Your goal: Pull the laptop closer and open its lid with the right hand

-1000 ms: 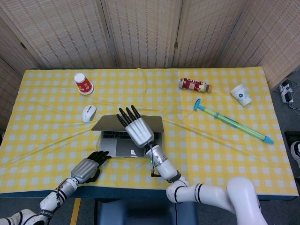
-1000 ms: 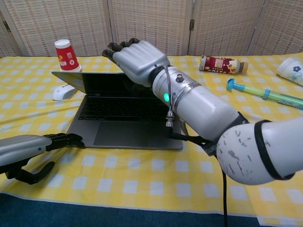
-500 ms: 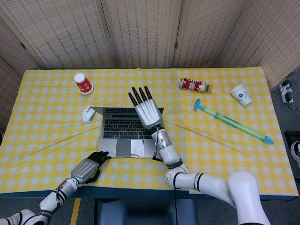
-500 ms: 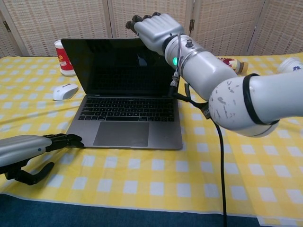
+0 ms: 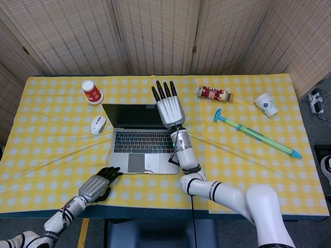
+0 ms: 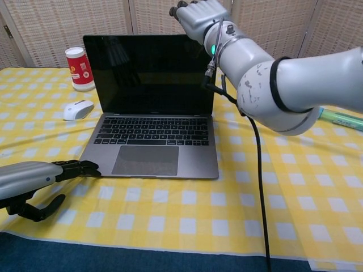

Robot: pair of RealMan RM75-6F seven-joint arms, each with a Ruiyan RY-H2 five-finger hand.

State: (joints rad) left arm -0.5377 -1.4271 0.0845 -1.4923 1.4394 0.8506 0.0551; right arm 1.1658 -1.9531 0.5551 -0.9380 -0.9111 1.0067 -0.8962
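Left hand point(image 5: 95, 185) rests on the near edge of the tabletop point(image 5: 248, 170), fingers loosely curled, holding nothing, just beside the laptop's front-left corner. Laptop point(image 6: 148, 153) sits close to the robot, lid raised to roughly upright, screen dark. Right hand point(image 5: 169, 106) is at the lid's top right corner, fingers extended side by side, gripping nothing. Opening step looks nearly finished; next move probably calls for a slight further push, then lifting the hand clear without tipping the lid. Beyond: mouse point(image 5: 98, 124), red cup point(image 5: 92, 92).
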